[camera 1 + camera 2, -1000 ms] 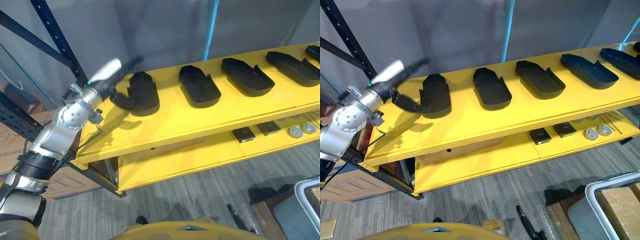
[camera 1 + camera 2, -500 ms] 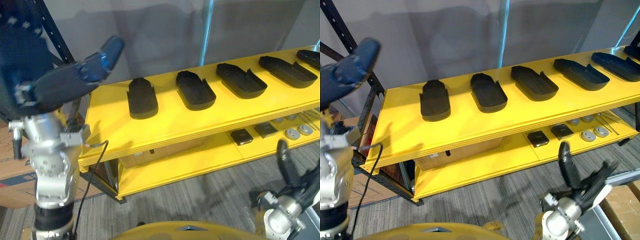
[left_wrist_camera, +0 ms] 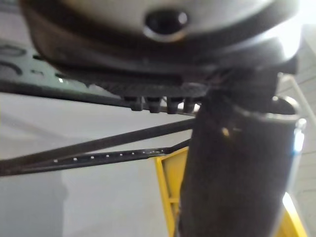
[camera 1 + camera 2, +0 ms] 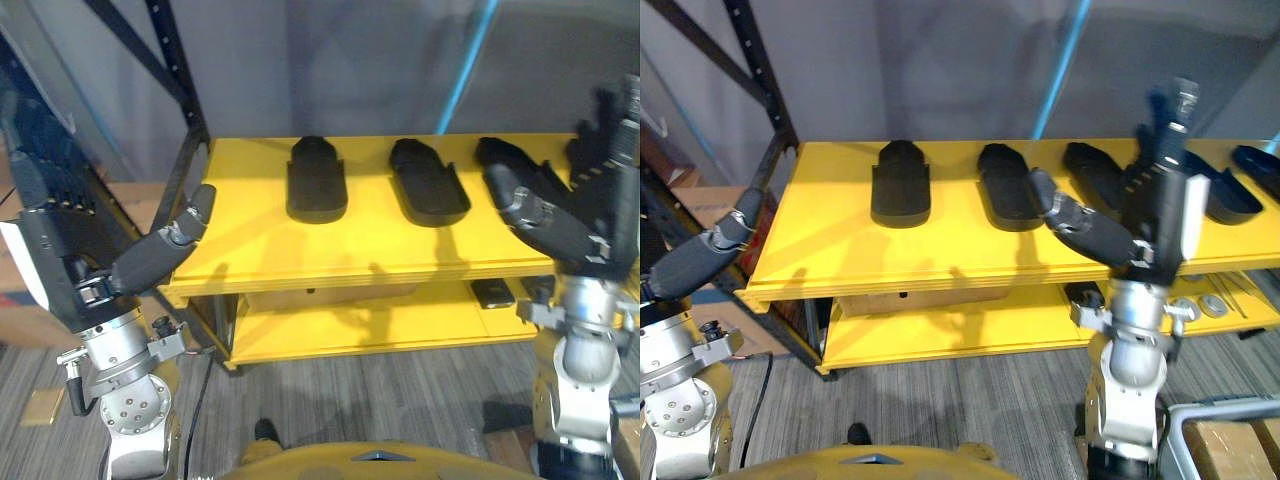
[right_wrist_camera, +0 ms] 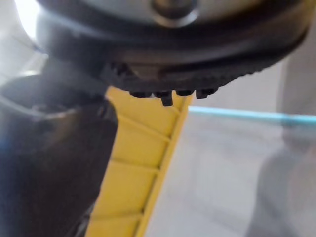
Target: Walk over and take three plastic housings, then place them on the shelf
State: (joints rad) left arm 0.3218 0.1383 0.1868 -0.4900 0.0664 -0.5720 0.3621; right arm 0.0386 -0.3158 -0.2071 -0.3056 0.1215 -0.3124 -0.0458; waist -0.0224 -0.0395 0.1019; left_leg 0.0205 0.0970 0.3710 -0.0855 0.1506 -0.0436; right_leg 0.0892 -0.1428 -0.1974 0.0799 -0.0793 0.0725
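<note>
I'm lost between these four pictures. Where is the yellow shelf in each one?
Left eye view: the yellow shelf spans the middle, black housings on top.
Right eye view: across the middle again.
Left wrist view: a yellow edge past the left hand.
Right wrist view: a yellow strip beside the right hand.
Shared landmark: the blue strip on the wall, in both eye views and the right wrist view.

black housings [image 4: 901, 182] on yellow shelf [image 4: 840, 248]

Grey carpet floor [image 4: 970, 390], cardboard box [image 4: 1228, 448], blue pole [image 4: 1060, 70]
</note>
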